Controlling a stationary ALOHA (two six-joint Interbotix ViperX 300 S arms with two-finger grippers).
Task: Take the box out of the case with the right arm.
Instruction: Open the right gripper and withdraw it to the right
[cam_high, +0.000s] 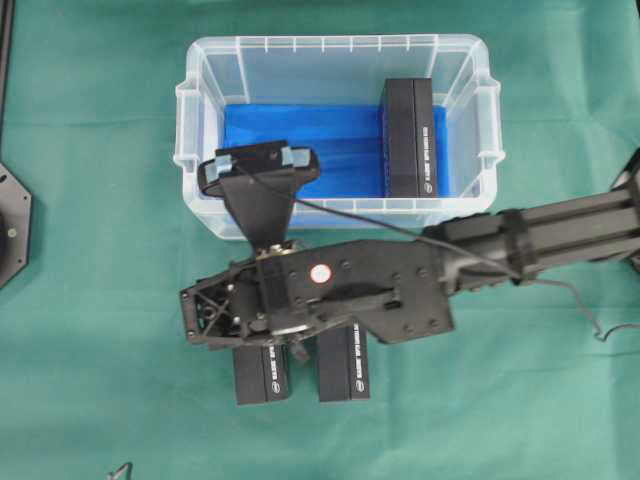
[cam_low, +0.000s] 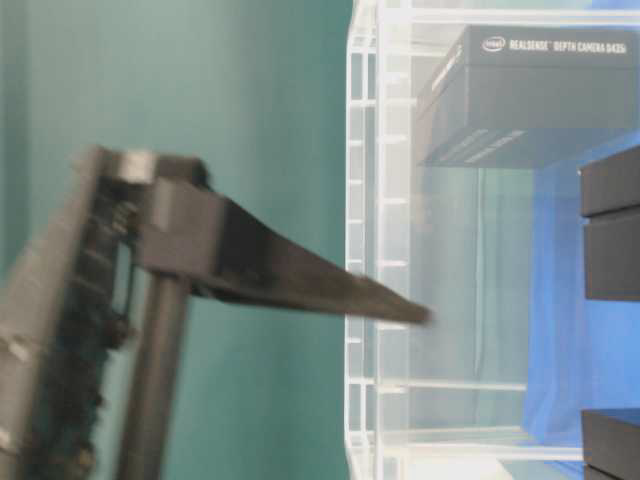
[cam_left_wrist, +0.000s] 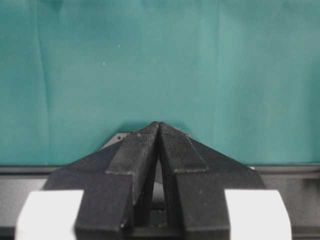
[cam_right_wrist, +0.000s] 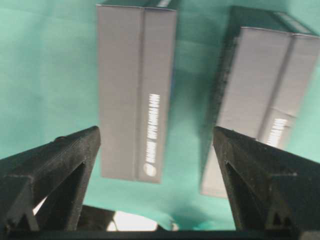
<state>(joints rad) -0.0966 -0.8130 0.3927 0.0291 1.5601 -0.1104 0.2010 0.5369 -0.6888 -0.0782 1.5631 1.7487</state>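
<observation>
The clear case (cam_high: 196, 110) with its blue bottom sheet stands at the back middle of the green cloth. One black box (cam_high: 410, 138) lies inside it at the right end; the table-level view shows that box (cam_low: 530, 90) through the case wall (cam_low: 365, 200). My right gripper (cam_high: 300, 312) hangs in front of the case, outside it, open wide and holding nothing. The right wrist view shows the gripper (cam_right_wrist: 156, 131) above two more black boxes, one on the left (cam_right_wrist: 135, 90) and one on the right (cam_right_wrist: 270, 100), both lying on the cloth. My left gripper (cam_left_wrist: 159, 125) is shut on nothing over bare cloth.
The two boxes on the cloth (cam_high: 262, 375) (cam_high: 343, 364) lie side by side under the right arm, near the front. The arm's cable (cam_high: 585, 300) trails to the right. A black base (cam_high: 12, 225) sits at the left edge.
</observation>
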